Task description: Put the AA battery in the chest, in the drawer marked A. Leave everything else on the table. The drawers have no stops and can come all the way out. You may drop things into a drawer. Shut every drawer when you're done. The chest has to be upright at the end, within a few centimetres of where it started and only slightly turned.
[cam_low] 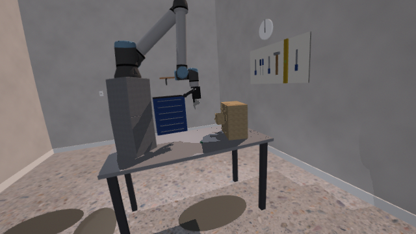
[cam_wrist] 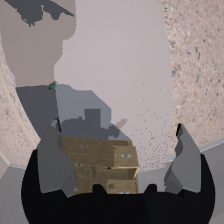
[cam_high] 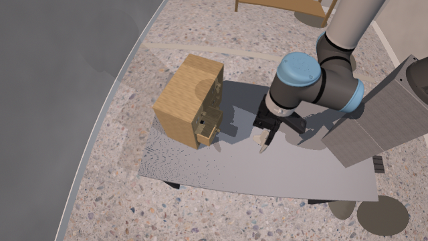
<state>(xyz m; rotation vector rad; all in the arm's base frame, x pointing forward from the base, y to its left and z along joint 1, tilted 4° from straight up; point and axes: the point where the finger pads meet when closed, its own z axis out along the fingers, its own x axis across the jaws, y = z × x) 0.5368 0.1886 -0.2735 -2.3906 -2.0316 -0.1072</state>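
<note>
Grey table [cam_high: 301,171] [cam_low: 182,154] [cam_wrist: 120,55], battery [cam_low: 201,142] [cam_wrist: 53,86] upper left in the wrist view; your gripper [cam_high: 262,137] [cam_low: 195,104] [cam_wrist: 119,122] is spread, holding nothing. Expect a light, rigid, slippery cylinder; pinch it mid-length, across its sides.

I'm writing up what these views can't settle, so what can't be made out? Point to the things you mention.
- Drawer letters on the chest [cam_high: 177,90] [cam_low: 238,121] [cam_wrist: 75,145]: too small in the wrist view.
- The small green item [cam_low: 201,142] [cam_wrist: 53,86]: too small in the exterior and wrist views to identify surely.
- Lowest drawers: cut off by the gripper [cam_high: 264,135] [cam_low: 195,103] [cam_wrist: 119,122] body, wrist view.
</note>
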